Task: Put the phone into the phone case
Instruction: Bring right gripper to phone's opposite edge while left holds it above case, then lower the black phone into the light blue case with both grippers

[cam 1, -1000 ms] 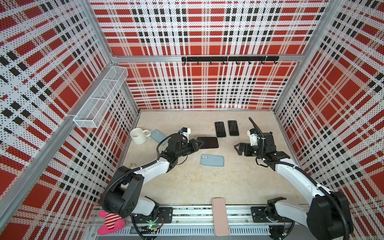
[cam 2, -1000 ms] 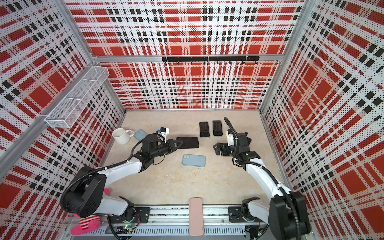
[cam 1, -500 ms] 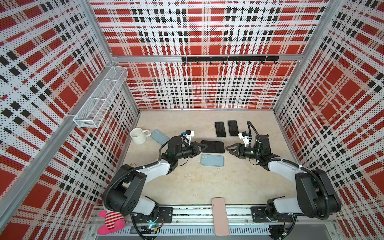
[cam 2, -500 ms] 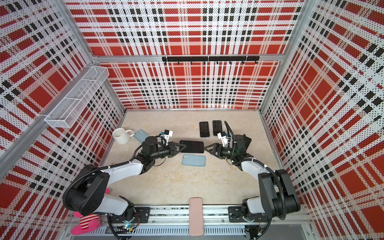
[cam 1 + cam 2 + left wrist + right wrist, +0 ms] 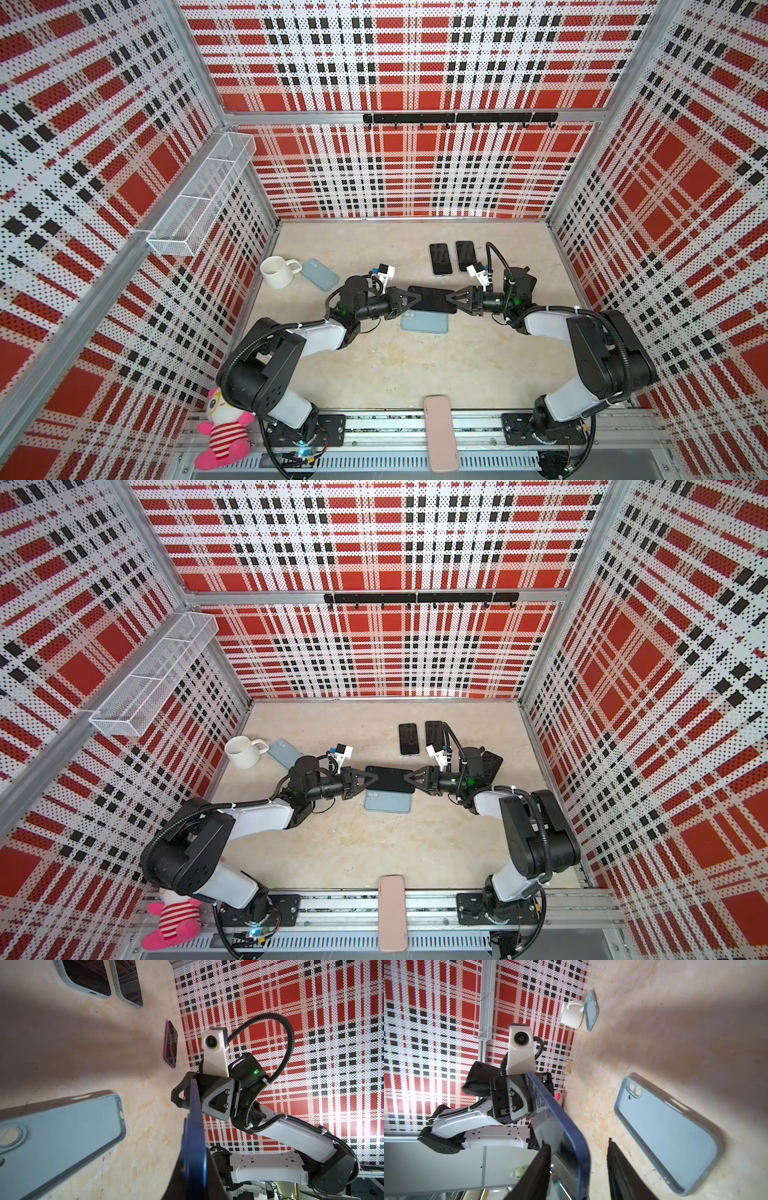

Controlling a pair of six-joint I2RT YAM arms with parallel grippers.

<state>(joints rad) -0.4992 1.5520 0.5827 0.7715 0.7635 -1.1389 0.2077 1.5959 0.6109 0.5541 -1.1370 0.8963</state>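
Note:
A dark blue phone (image 5: 430, 298) hangs level above the table, held by its left end in my left gripper (image 5: 411, 298), which is shut on it. In the left wrist view the phone (image 5: 194, 1136) runs edge-on out of the left gripper (image 5: 194, 1167). My right gripper (image 5: 449, 299) has reached the phone's other end. In the right wrist view its fingers (image 5: 614, 1157) straddle the phone (image 5: 571, 1126) with gaps on both sides, so the right gripper (image 5: 578, 1145) is open. The light blue phone case (image 5: 424, 322) lies hollow side up on the table, just in front of and below the phone.
Two cased dark phones (image 5: 440, 258) lie side by side at the back. A white mug (image 5: 276, 271) and another blue case (image 5: 319, 274) sit at the left. A purple-edged phone (image 5: 490, 762) lies behind the right wrist. A pink case (image 5: 441, 432) rests on the front rail.
My left gripper has carried the phone to the right, over the case's back edge. The right arm has swung in from the right and its jaws have narrowed around the phone's free end.

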